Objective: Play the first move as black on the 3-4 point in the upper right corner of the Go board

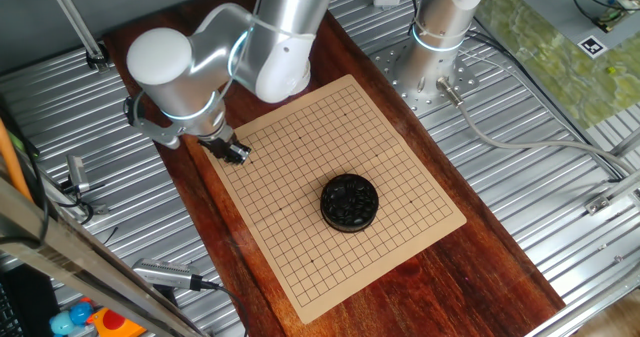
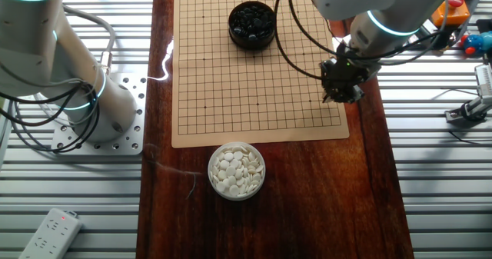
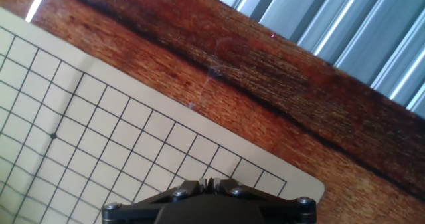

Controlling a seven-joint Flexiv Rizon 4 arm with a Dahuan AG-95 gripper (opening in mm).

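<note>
Hovering our claw (image 2: 340, 92) low over the board (image 2: 231, 82) corner — fingers pressed together, presumably pinching a stone we cannot see — for placement there.

two high opposite views share the board (image 1: 335, 192); hand view close.

No readable text anywhere (the corner tags (image 1: 594, 45) seem mere black-and-white patterns)
</note>
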